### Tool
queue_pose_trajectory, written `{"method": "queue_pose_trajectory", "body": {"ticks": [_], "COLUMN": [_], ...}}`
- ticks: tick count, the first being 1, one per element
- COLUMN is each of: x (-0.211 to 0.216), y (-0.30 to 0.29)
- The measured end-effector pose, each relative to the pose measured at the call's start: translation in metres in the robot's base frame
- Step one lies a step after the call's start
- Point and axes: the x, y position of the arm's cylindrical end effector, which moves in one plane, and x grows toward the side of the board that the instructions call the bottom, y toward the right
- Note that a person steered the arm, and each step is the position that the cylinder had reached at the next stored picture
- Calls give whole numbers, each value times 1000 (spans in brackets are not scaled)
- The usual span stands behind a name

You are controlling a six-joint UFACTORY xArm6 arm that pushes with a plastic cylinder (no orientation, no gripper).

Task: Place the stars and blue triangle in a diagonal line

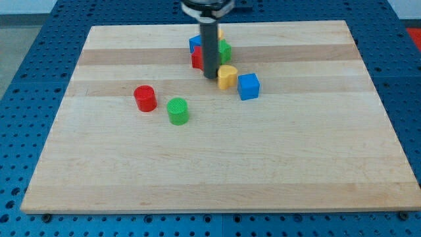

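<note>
— Where's my tip [210, 76] now?

— Down on the board [99, 164], touching or just beside the yellow block [227, 77] at its 9 o'clock. It's a bare rod: nothing to open, nothing held.

— And the stars, the triangle?

— Bunched behind the rod at 12 o'clock: a blue piece [195, 44], a red one [197, 58], a green one [225, 51], half hidden, shapes unclear.

— How will they handle?

— Light, stiff, slippery plastic, I'd guess; push each flat on a side, or it spins.

— Others?

— Blue cube [248, 86] at 3 o'clock; red cylinder [145, 98], green cylinder [177, 110] around 8.
</note>
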Motion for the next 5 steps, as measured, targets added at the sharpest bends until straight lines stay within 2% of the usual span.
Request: {"method": "queue_pose_trajectory", "body": {"ticks": [2, 3, 5], "x": [12, -7, -92], "y": [32, 32, 41]}}
